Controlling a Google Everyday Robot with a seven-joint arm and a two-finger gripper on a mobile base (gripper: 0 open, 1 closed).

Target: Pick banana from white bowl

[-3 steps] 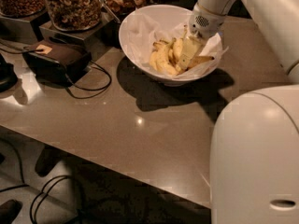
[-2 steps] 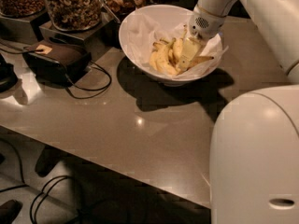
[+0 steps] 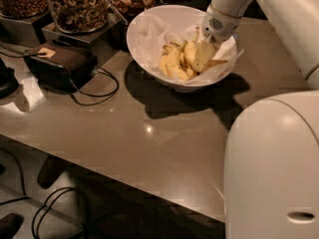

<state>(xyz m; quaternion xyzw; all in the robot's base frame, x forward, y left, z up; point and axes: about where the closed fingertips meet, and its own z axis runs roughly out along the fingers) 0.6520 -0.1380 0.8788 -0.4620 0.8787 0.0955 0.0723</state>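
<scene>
**Tool in the bowl, toward the back of the surface**

The tool [image 3: 205, 46] is inside the bowl [image 3: 144, 44], on its right side, right at the banana [image 3: 202, 59]. Whether they touch cannot be told. Just left of the tool, in the same bowl, lies a bunch of bananas [image 3: 172, 66]. The bowl stands on the surface [image 3: 149, 133]. Well left of the tool sits a box [image 3: 60, 63], with a cable [image 3: 102, 91] running from it. The jars [image 3: 77, 4] stand behind the box.

Claw [image 3: 206, 50] in bowl [image 3: 133, 31] prob. plastic, tabletop [image 3: 149, 133] glossy.
</scene>
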